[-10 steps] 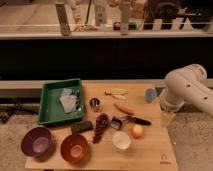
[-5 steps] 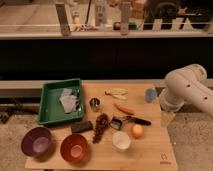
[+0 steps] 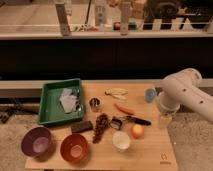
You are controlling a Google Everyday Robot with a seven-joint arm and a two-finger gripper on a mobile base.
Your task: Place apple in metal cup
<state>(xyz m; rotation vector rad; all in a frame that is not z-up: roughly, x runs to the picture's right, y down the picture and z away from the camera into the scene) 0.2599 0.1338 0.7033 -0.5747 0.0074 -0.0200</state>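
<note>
As the table now stands: no part of the placing is done; the whole task is left.
Apple: the apple (image 3: 137,131) lies on the wooden table (image 3: 150,156), lower centre-right of the frame, just right of and above the white cup (image 3: 121,141), and below the carrot (image 3: 124,108).
Metal cup: the metal cup (image 3: 94,104) stands upright near the middle of the frame, just right of the green tray (image 3: 46,114); its inside cannot be made out from here, but the apple is plainly not in it.
Separation: apple and metal cup are well apart, with a dark bunch of fruit (image 3: 101,127) and a black-handled tool (image 3: 131,120) lying between them.
Gripper: the gripper (image 3: 165,119) hangs below the white arm (image 3: 185,92) at the right edge of the table, right of the apple and not touching it.
Gripper state: jaws spread wide, nothing between them.
Work outstanding, in my judgement: reach to the apple, close on it, lift, carry it left over the clutter, release above the metal cup.
Change against the earlier frames: arm and gripper have moved a little; apple and metal cup sit where they did.
</note>
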